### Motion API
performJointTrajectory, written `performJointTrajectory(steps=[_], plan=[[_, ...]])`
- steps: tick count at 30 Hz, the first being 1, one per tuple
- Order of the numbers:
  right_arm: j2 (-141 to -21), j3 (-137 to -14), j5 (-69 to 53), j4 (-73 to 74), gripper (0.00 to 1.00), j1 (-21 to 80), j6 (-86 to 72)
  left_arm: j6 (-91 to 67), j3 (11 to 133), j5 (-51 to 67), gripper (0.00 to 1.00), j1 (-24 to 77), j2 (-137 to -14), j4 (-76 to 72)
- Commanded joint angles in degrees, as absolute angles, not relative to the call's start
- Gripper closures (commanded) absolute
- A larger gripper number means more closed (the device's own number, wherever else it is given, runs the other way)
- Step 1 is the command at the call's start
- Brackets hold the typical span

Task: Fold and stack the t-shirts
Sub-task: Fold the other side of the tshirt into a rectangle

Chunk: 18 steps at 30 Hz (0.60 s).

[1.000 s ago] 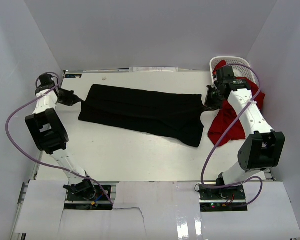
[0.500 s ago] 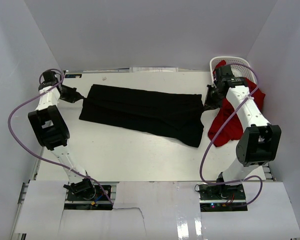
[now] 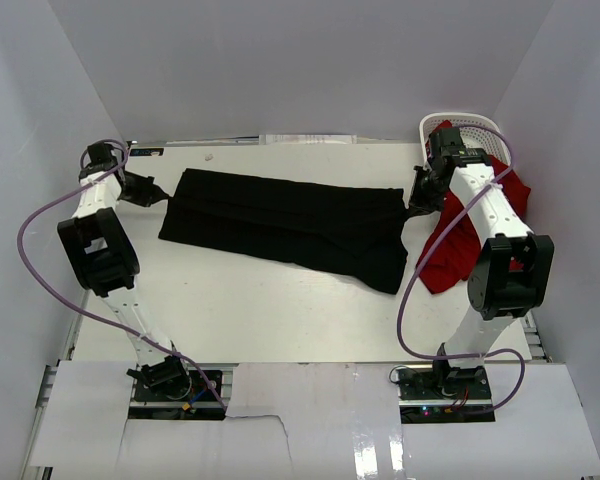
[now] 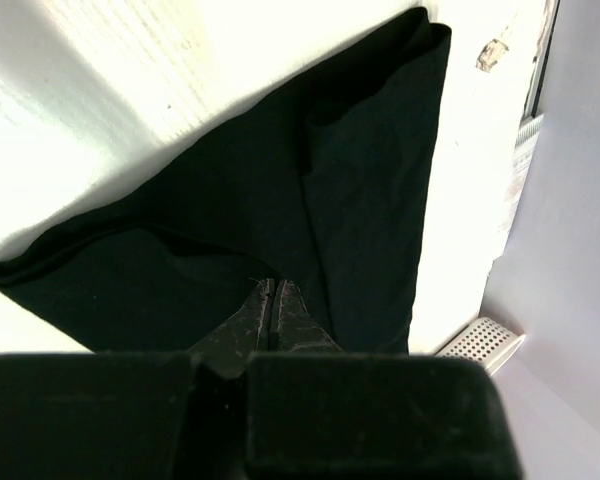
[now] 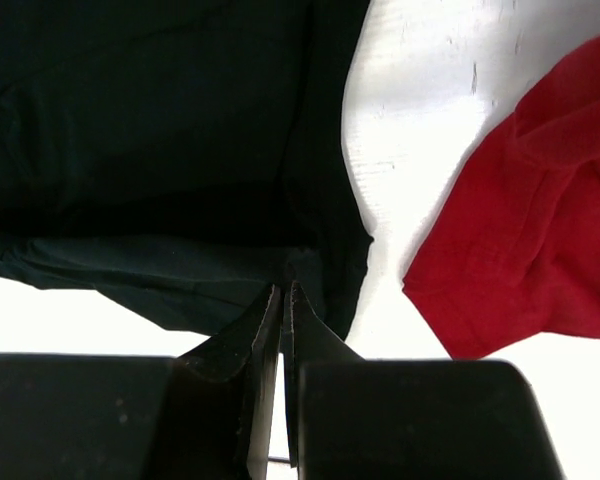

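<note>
The left gripper is pinched tight on the edge of the black t-shirt at the shirt's 9 o'clock end. The right gripper is pinched tight on its hem at the 3 o'clock end. The shirt's held edge is stretched above the table between them. The red t-shirt lies at the right gripper's 4 o'clock, its far end in the basket.

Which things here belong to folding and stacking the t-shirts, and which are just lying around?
Part of the job:
black t-shirt, pinched at its ends by the left gripper and right gripper
red t-shirt, lying to the right of the black one

Just lying about:
white basket, far right corner
small scrap, far side
</note>
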<state>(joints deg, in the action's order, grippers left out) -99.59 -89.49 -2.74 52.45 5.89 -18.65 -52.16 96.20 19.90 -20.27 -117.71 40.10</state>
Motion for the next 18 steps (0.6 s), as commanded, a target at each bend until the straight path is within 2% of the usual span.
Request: performJointTrajectory(steps=[1,18], plan=[[-100.7,-93.4,-1.6,51.2,0.92,5.2,-18.5,-52.8,98.7,19.6,1.00,-20.3,-118.5,39.8],[-103.9,-95.1,-2.4,50.4,0.92,4.6,-18.7,-53.8,100.6,19.2,1.00,-19.2,-120.9,39.9]])
